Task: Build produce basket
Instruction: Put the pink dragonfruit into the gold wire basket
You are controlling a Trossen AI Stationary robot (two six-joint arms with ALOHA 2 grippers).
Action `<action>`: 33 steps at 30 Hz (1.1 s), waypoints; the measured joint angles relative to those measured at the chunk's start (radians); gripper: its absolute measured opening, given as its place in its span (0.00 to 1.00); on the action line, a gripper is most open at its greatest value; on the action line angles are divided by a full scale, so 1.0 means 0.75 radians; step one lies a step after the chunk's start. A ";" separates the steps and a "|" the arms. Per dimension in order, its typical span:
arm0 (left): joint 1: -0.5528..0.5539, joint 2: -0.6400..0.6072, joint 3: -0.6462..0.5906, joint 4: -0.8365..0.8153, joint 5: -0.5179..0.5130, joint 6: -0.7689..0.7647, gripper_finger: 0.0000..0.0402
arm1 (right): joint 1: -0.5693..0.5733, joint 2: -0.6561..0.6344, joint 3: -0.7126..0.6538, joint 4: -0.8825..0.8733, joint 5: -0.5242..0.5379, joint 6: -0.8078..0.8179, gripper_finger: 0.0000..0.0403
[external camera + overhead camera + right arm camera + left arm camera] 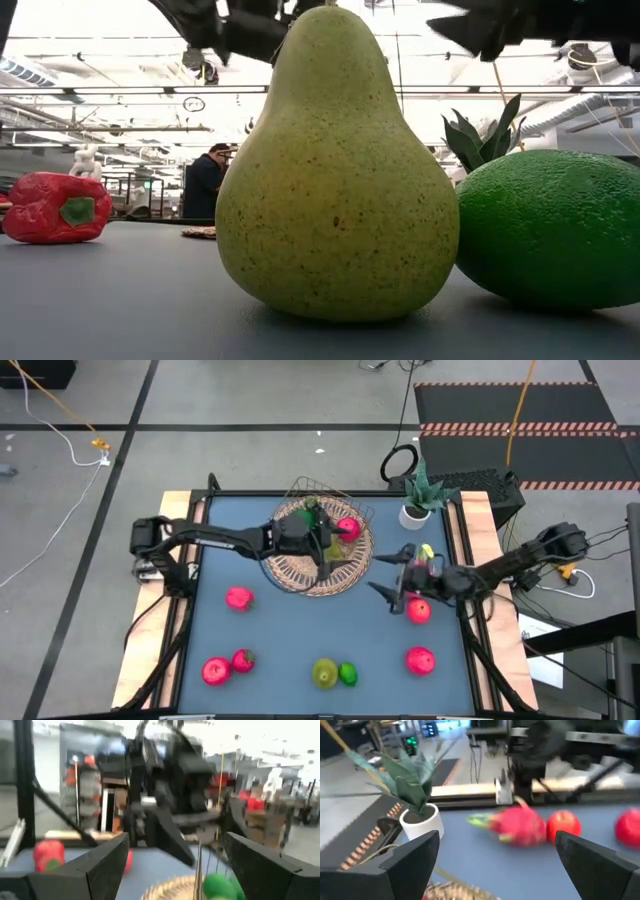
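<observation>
The round wicker basket point(300, 570) stands at the table's far middle, with a pink fruit point(348, 527) and a green one point(312, 515) in it. My left gripper point(335, 550) point(497, 837) hovers open over the basket, nothing between its fingers, pointing toward the table's right. My right gripper point(380, 575) point(175, 840) hangs open just right of the basket, facing it, and is empty. A pink dragon fruit point(517, 825) point(428, 555) and a red apple point(418, 610) point(563, 825) lie on the table beneath the right arm.
A white pot with a green plant point(415, 510) stands at the far right corner. On the near half lie a pink fruit point(238, 598), a red fruit point(215, 670), a red pepper point(242, 659), a pear point(325, 673), a lime point(347, 674) and a red fruit point(420, 659).
</observation>
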 joint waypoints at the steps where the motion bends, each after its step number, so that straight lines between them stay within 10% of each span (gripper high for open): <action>1: 0.006 0.039 0.026 0.028 0.000 -0.062 0.99 | 0.010 -0.031 0.000 -0.001 0.028 -0.025 0.80; 16: 0.000 0.675 1.003 -0.518 -0.004 -0.398 0.99 | -0.012 -0.381 -0.001 0.336 0.337 -0.614 0.80; 33: -0.074 1.247 1.624 -0.589 -0.084 -0.657 0.99 | -0.013 -0.511 -0.001 0.370 0.334 -0.478 0.80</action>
